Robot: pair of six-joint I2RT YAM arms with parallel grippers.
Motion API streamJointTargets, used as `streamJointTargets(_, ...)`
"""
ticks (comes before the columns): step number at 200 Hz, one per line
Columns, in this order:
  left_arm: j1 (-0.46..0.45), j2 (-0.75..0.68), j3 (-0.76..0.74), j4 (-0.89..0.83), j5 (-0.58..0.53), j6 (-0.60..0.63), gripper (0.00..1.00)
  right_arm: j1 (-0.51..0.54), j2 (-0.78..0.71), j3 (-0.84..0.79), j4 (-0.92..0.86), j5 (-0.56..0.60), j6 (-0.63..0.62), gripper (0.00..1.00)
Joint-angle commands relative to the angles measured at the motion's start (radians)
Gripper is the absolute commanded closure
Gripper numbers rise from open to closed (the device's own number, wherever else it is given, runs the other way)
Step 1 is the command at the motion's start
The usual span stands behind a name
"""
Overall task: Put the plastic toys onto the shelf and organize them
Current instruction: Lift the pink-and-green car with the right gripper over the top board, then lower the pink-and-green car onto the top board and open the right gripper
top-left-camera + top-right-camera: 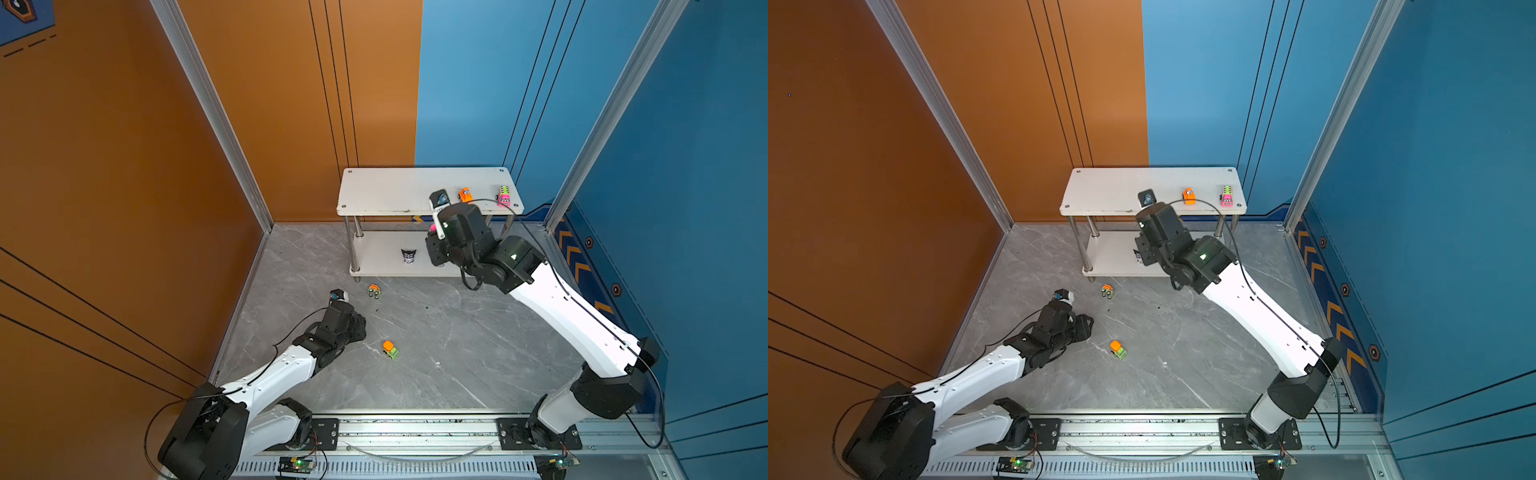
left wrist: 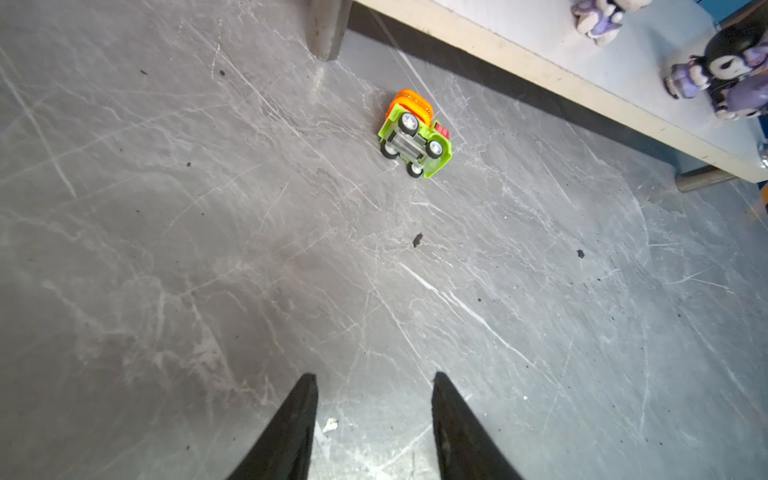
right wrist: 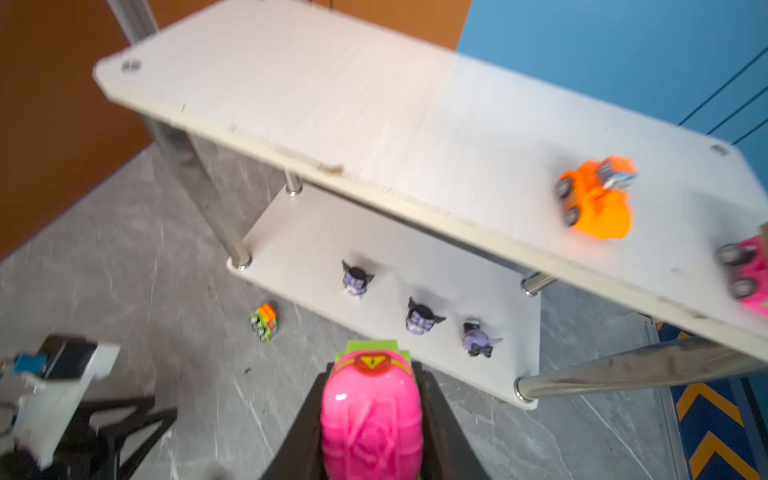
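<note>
The right gripper (image 3: 372, 370) clamps a pink car (image 3: 370, 424) by its sides just off the near edge of the shelf (image 1: 390, 189), where an orange car (image 1: 465, 195) and a pink-and-green car (image 1: 504, 196) stand on the right of the top board and three figurines (image 3: 422, 318) line the lower one. The glossy, rounded shell could slip from the jaws. Brought in too low, it could strike the board's edge, and once released on its wheels it may roll off or bump the orange car. The left gripper (image 2: 374, 386) hangs open and empty over the floor, an overturned car (image 2: 413, 135) ahead of it.
</note>
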Motion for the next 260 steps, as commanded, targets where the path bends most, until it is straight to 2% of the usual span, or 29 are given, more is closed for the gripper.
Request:
streamJointTargets(1, 0.010, -0.039, -0.026, -0.055, -0.012, 0.006, 0.53, -0.055, 0.101, 0.136, -0.081, -0.023, -0.002, 0.91)
streamJointTargets(17, 0.010, -0.071, -0.035, -0.074, -0.016, 0.005, 0.53, -0.114, 0.177, 0.238, -0.093, -0.070, 0.004, 0.91)
streamJointTargets(58, 0.013, -0.146, -0.053, -0.112, -0.039, 0.003, 0.52, -0.155, 0.304, 0.401, -0.134, -0.147, 0.059, 0.91)
streamJointTargets(260, 0.022, -0.187, -0.058, -0.153, -0.052, 0.003, 0.51, -0.196, 0.473, 0.550, -0.112, -0.207, 0.132, 0.88)
